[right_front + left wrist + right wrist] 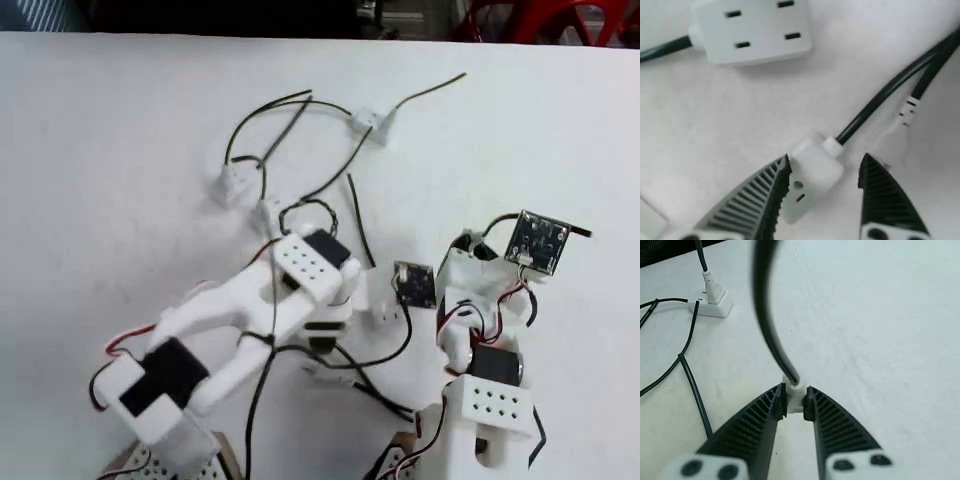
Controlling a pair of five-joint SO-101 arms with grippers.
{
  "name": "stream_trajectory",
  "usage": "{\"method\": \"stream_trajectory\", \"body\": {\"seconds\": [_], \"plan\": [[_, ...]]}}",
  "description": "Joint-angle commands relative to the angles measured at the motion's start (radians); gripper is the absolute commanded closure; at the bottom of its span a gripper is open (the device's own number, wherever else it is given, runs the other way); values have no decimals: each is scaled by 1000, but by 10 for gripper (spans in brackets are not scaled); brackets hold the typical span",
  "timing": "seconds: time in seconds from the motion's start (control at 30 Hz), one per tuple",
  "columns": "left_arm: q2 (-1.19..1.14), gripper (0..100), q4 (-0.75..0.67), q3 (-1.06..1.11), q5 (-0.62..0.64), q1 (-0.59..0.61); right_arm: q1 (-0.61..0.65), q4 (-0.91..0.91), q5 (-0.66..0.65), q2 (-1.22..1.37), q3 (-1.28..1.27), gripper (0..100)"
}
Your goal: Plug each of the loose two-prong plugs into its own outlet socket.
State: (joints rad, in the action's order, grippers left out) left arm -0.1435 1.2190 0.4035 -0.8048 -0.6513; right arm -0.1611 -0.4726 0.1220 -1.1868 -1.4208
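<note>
With the left hand (pixel 825 161) spread astride a loose plug (pixel 812 172) lying on the tabletop (pixel 120 150) at eight o'clock from the socket (pixel 237 183) seen from above, closing off-centre could skew it, while the right hand (pixel 795 389), pinching a second plug (pixel 794 402), may let it pivot.

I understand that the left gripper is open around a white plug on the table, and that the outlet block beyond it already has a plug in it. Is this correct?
Not quite. The left gripper is open around the white plug on the table, but the outlet block beyond it has no plug in it: the left wrist view shows its slots empty.
</note>
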Motion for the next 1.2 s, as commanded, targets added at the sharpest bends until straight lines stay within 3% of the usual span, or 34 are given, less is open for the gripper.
{"method": "stream_trajectory", "body": {"seconds": [0.0,0.27,0.37,0.73,0.8,0.97,1.17], "plan": [[-77,782,5,-95,-11,85,-2,19,6,-15,12,981],[-99,980,-6,-121,-9,211,-2,19,6,-15,12,981],[-97,965,41,-124,14,255,-2,19,6,-15,12,981],[16,960,63,-124,284,421,-1,19,6,-15,12,981],[30,931,63,-118,310,440,-1,19,6,-15,12,981],[16,740,55,-126,400,470,2,19,6,-13,12,981],[18,722,20,-172,324,565,2,19,5,-10,11,981]]}}
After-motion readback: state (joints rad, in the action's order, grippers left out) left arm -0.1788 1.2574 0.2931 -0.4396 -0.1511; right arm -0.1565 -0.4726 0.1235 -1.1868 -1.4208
